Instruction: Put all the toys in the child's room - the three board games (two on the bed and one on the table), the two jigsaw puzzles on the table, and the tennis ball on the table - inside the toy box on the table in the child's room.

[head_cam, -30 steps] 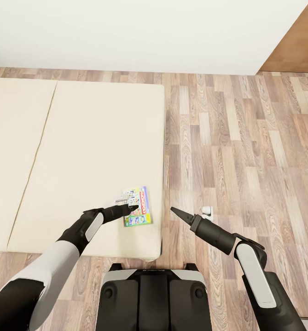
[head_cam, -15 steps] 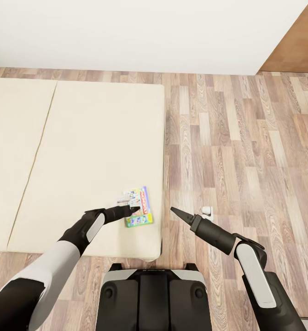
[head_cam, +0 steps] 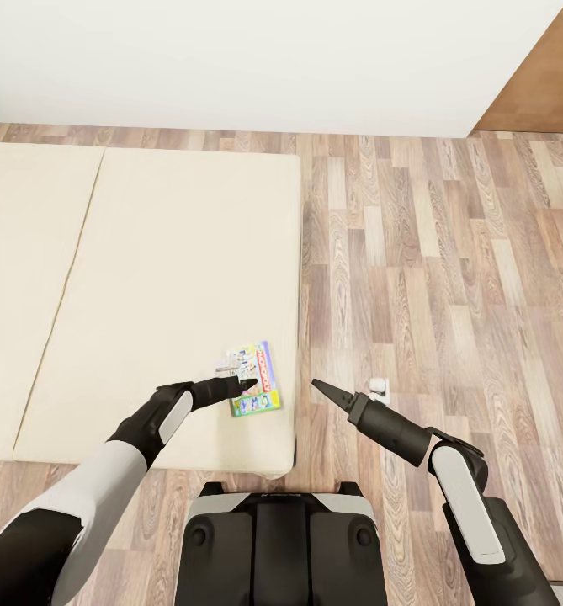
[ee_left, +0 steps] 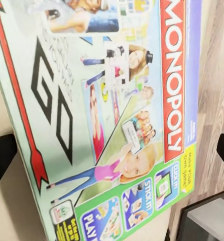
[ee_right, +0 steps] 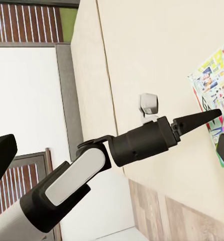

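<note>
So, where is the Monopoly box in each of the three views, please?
Head view: the Monopoly box lies on the bed near its right edge, just past the left gripper.
Left wrist view: the box is seen close up, between the two fingers.
Right wrist view: the box is at the picture's right edge, behind the left gripper's tip.
Shared landmark: the beige bed under the box.
</note>
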You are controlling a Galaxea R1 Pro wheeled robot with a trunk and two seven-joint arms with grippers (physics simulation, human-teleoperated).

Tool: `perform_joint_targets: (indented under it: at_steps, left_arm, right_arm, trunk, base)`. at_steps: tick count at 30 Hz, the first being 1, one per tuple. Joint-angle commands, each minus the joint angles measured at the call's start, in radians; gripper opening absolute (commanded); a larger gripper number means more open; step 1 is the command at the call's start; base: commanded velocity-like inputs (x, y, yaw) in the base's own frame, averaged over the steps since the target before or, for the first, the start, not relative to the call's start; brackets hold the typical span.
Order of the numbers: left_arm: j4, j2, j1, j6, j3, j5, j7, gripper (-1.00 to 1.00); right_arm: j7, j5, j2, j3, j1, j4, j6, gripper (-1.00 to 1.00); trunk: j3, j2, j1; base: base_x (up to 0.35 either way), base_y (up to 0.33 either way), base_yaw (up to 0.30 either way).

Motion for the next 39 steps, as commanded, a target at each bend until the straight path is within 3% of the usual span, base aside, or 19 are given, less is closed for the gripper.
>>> perform_joint_targets:
  at_steps: [1,16,25,39]
  left_arm:
    - [-0.001,0.001,0.0,0.004,-0.004,0.007,0.001,1.0]
    - [-0.002,0.001,0.0,-0.003,-0.004,0.008,-0.042,1.0]
    - [0.0,-0.017,0.0,-0.014,-0.004,0.006,-0.045,1.0]
    - [0.0,-0.02,0.0,-0.026,-0.004,0.005,-0.045,1.0]
  right_arm:
    - [0.001,-0.002,0.0,-0.001,0.0,0.0,0.005,1.0]
    - [0.002,-0.002,0.0,-0.001,0.0,0.0,0.006,1.0]
    - [0.003,-0.002,0.0,-0.002,-0.001,0.0,0.006,1.0]
    - [0.002,-0.002,0.0,-0.002,-0.001,0.0,0.005,1.0]
  trunk:
    - [-0.001,-0.001,0.001]
    - [-0.001,-0.001,0.001]
    - [-0.001,-0.001,0.001]
    - [-0.001,-0.001,0.001]
  base:
    - [0.0,0.0,0.0]
    - [0.0,0.0,0.0]
    - [0.0,0.0,0.0]
    - [0.0,0.0,0.0]
